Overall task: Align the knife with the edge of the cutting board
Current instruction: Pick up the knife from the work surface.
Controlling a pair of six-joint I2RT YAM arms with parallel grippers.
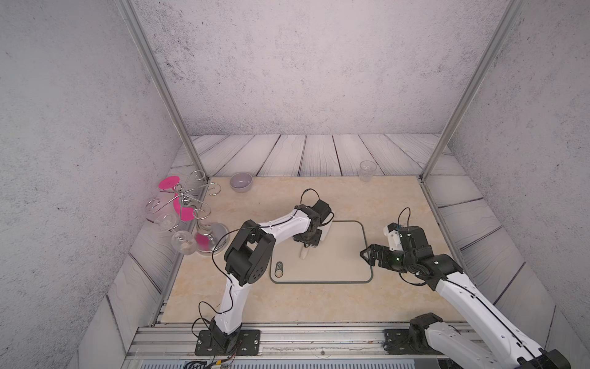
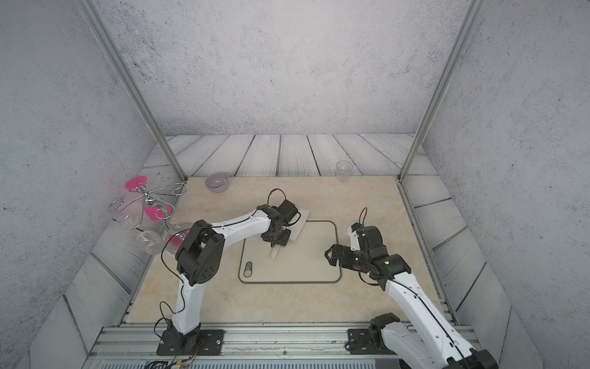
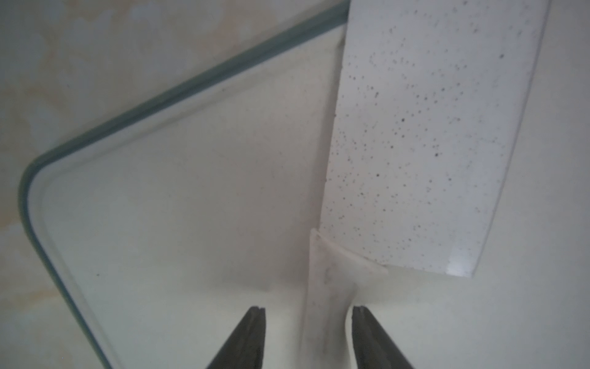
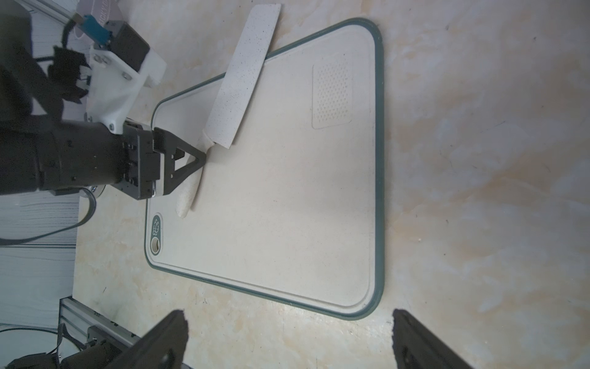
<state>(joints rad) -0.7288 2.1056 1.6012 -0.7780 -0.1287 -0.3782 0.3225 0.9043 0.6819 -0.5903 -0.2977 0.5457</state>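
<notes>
The beige cutting board (image 1: 338, 258) (image 2: 306, 265) with a dark green rim lies flat on the table. The off-white knife (image 1: 328, 230) (image 4: 242, 80) rests on its far left part, skewed to the rim, blade tip reaching past the far edge. My left gripper (image 1: 307, 246) (image 2: 275, 246) points down over the handle. In the left wrist view the speckled blade (image 3: 415, 143) lies ahead and the left gripper (image 3: 308, 310) stands open, the handle between its fingers with a gap on one side. My right gripper (image 1: 367, 254) (image 4: 289, 314) hovers open, empty, beside the board's right edge.
A grey bowl (image 1: 241, 181) sits at the back left and a clear cup (image 1: 367, 171) at the back right. A chrome glass rack (image 1: 188, 211) with pink pieces and hanging wine glasses stands at the left. Metal frame posts rise at the back corners.
</notes>
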